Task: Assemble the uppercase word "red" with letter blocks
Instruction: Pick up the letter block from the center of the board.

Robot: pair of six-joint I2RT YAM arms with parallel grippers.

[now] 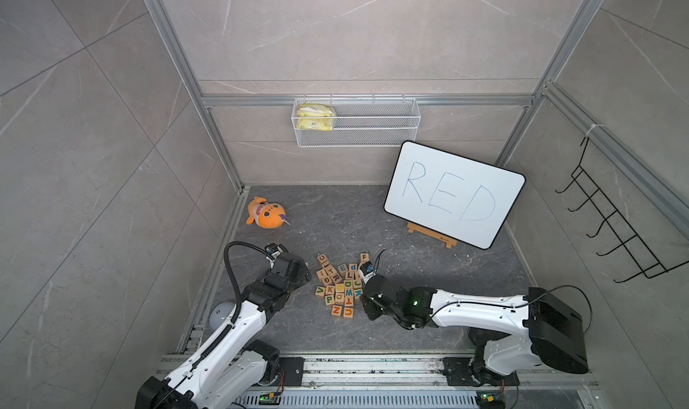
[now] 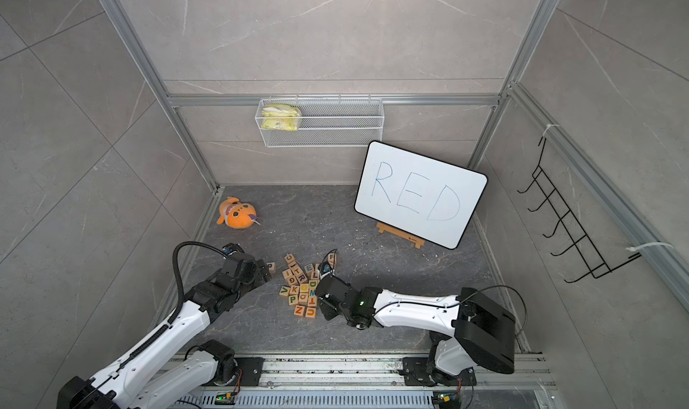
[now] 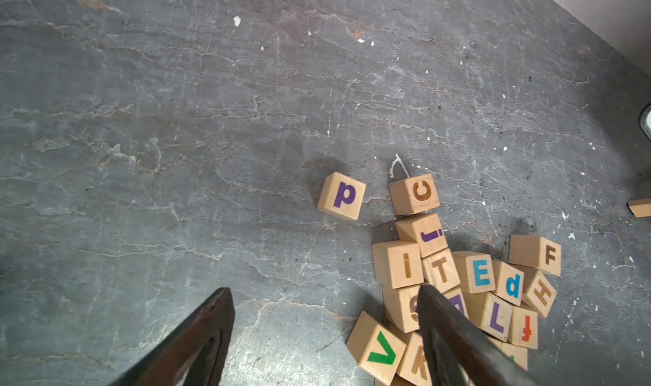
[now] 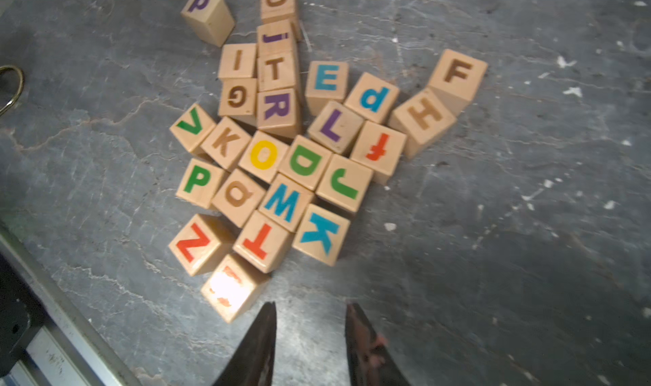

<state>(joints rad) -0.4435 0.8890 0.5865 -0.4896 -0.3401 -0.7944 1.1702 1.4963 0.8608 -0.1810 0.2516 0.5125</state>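
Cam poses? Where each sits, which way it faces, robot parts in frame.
Top views: stereo pair high above the arm bases, facing down toward the back wall; left arm, right arm, letter blocks, whiteboard.
Left wrist: on left arm, facing down at table and pile edge; left tool shows.
Right wrist: on right arm, facing down over the pile; right tool shows.
Shared: both wrist views show the p block and C block.
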